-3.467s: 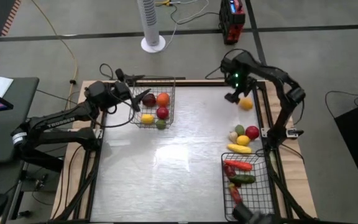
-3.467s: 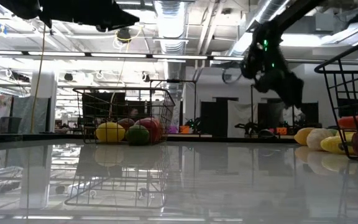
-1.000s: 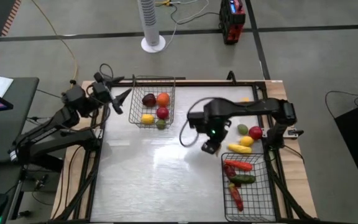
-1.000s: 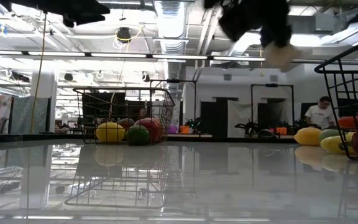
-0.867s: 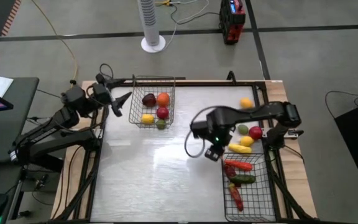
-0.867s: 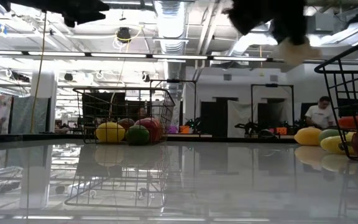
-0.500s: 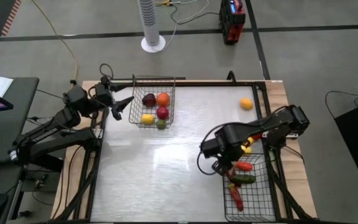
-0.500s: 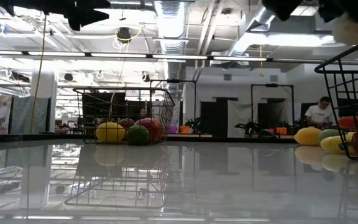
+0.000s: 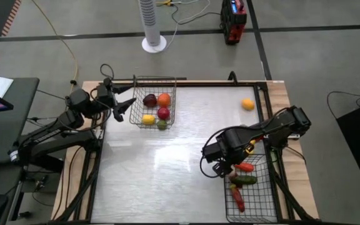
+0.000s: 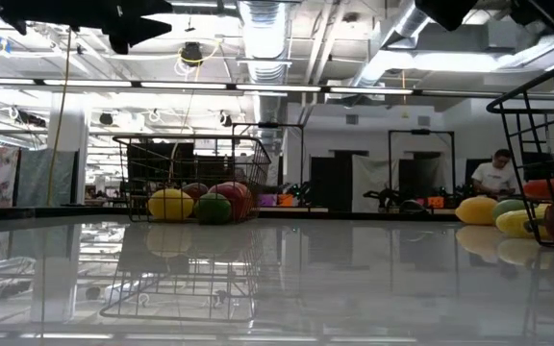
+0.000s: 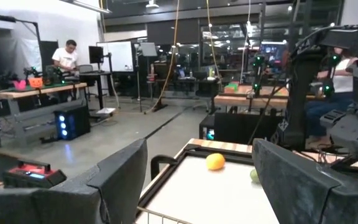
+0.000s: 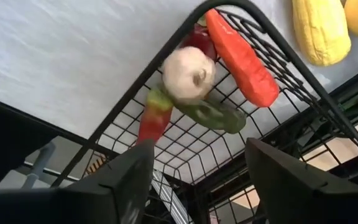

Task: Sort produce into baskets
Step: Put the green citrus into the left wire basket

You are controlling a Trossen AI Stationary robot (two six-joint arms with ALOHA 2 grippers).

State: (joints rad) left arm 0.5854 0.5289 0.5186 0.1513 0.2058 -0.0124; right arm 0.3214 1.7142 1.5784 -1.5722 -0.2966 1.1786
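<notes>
Our desk (image 9: 167, 162) carries two wire baskets. The silver basket (image 9: 153, 102) sits at the far left with round pieces in it: a maroon one, an orange one, a red one, a yellow one and a green one. The black basket (image 9: 250, 187) sits at the near right and holds a long orange-red piece (image 12: 241, 57), a green piece (image 12: 219, 118) and a red pepper (image 12: 149, 121).

Our right hand (image 9: 225, 167) hangs over the far left corner of the black basket, fingers spread apart with nothing between them. In the right wrist view a pale garlic bulb (image 12: 188, 73) shows below it, at the basket's rim, and we cannot tell whether it is resting or falling. We judge it could clip the rim wire and bounce onto the desk.

Our left hand (image 9: 122, 106) waits just beside the silver basket, its fingers apart and empty.

A yellow corn cob (image 12: 320, 31) lies outside the black basket, and an orange (image 9: 247, 104) sits alone near the far right edge.
</notes>
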